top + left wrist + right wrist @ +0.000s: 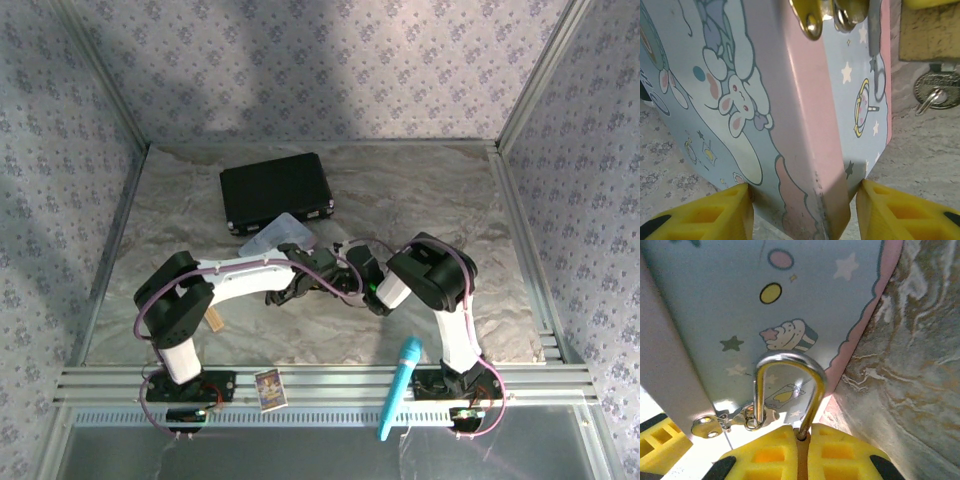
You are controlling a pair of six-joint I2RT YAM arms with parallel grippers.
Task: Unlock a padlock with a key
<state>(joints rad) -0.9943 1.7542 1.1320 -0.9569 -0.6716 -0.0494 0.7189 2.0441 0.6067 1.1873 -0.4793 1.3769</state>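
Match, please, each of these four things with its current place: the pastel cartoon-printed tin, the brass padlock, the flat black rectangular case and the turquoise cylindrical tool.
Things
1. pastel cartoon-printed tin
2. brass padlock with a silver shackle
3. flat black rectangular case
4. turquoise cylindrical tool

Places
A. lying across the near metal rail
B. between the left gripper's yellow fingers
C. at the far side of the table
D. pinched in the right gripper, shackle through the tin's latch

Pairs: 1-B, 2-D, 3-C, 4-A

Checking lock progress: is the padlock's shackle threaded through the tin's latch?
Yes, the padlock has its shackle through the latch ring on the tin.
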